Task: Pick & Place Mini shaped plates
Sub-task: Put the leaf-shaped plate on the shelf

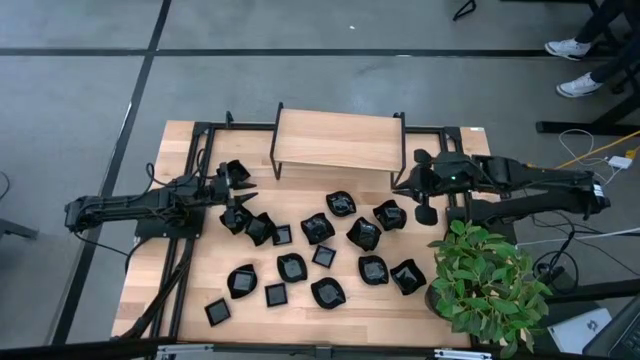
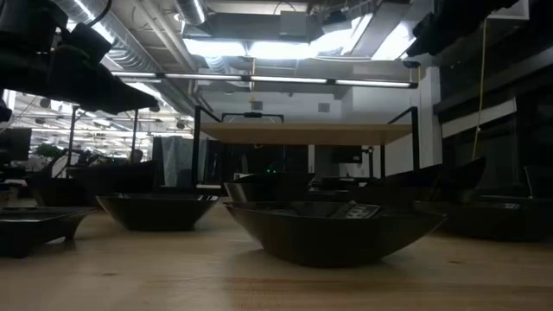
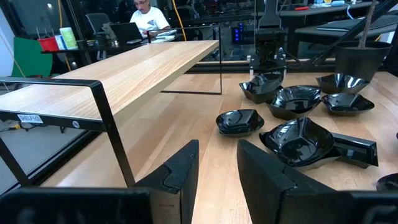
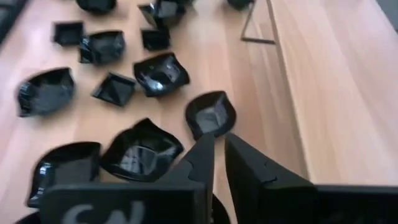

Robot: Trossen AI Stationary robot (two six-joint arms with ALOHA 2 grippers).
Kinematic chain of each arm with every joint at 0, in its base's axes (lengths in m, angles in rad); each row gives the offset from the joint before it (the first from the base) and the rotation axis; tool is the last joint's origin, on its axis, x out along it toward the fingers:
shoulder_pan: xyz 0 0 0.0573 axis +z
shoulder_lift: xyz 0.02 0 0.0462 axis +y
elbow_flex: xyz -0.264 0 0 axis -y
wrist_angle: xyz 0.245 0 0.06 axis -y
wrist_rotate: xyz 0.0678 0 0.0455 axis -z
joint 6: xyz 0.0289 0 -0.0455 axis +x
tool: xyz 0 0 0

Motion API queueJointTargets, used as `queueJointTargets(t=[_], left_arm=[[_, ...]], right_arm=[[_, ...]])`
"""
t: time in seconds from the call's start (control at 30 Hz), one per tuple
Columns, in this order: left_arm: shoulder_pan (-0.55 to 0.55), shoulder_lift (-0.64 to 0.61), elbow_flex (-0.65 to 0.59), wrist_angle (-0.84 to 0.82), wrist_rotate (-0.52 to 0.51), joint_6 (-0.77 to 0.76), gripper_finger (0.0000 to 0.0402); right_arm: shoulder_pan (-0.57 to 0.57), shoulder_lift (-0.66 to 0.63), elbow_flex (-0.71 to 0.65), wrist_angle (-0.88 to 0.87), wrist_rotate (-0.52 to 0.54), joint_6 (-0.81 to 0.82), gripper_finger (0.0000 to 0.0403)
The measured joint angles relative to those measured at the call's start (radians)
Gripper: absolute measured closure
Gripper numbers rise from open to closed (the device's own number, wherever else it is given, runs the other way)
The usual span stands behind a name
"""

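- Mini shaped plates (image 1: 330, 257) lie scattered over the lower half of the table (image 1: 180, 150) in the high view, some upright, some tipped on edge; you can count roughly sixteen.
- Raised wooden shelf (image 1: 338, 138) at the upper centre of that view carries no plate, so if that is the goal, almost everything is left to do. Where the plates should go, you cannot tell from these pictures.
- Your left end effector (image 3: 217, 168) sits at centre left in the high view, among a small cluster of plates. Its wrist view shows the fingers spread with a clear gap and nothing between them.
- Your right end effector (image 4: 219, 155) hovers at upper right of the high view, just off the shelf's right end, above the nearest plates. Its fingers stand only a little apart, nearly pressed together, and hold nothing.
- Potted plant (image 1: 485, 285) fills the lower right corner, close beside the rightmost plates; mind it when you reach there.
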Motion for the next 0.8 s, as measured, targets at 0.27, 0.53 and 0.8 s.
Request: queueJointTargets(t=[0.27, 0.53, 0.8], left_arm=[[0.000, 0.000, 0.000, 0.000, 0.000, 0.000, 0.0297], [0.000, 0.000, 0.000, 0.000, 0.000, 0.000, 0.0297], [0.000, 0.000, 0.000, 0.000, 0.000, 0.000, 0.0297]], right_arm=[[0.006, 0.105, 0.015, -0.019, 0.131, -0.068, 0.0307], [0.013, 0.180, 0.033, -0.053, 0.203, -0.100, 0.0259], [0.077, 0.246, 0.176, -0.178, 0.202, -0.051, 0.0247]])
